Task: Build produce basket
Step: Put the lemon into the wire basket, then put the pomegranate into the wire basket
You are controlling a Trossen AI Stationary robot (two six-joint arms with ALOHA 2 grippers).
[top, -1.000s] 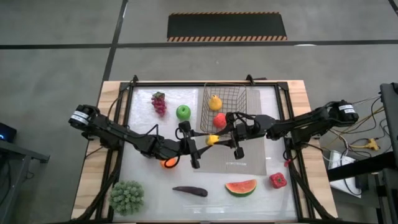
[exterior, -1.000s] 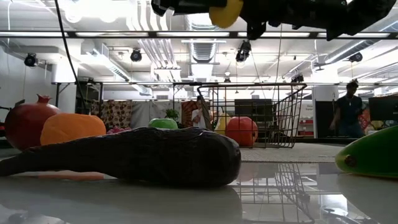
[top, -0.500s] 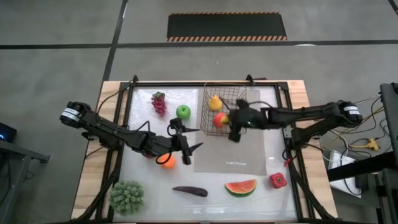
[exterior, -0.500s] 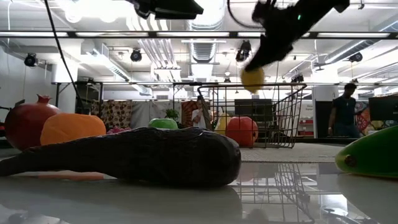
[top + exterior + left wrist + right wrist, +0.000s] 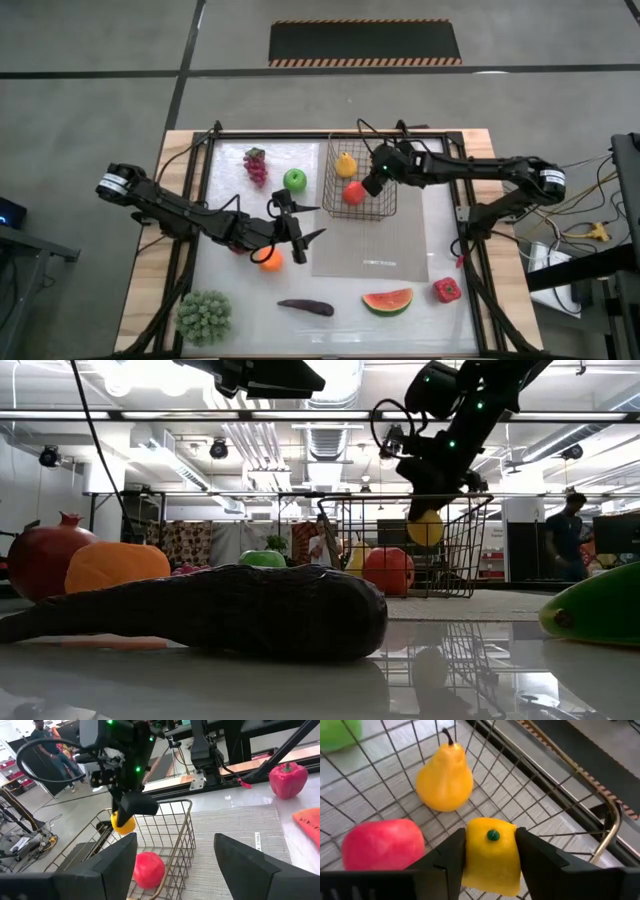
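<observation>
Our right hand [image 5: 490,857] hung over the wire basket [image 5: 383,205], pinching a yellow lemon [image 5: 491,854] ready to drop beside the pear [image 5: 444,779] and red apple [image 5: 382,844]. Our left hand [image 5: 303,222] waited spread, above the worktop [image 5: 230,190].

High view: looked straight down from well above the table [image 5: 440,290], taking in both arms and the floor around. Low view: sat at tabletop height at the near edge, faced level toward the far side, very close to the eggplant [image 5: 215,612]. Left wrist view: looked past its own fingers [image 5: 117,860] toward the basket [image 5: 172,837] from a short way off. Right wrist view: looked down into the basket [image 5: 530,785] from very close. All four views shared the basket and the red apple [image 5: 353,193] in it.
</observation>
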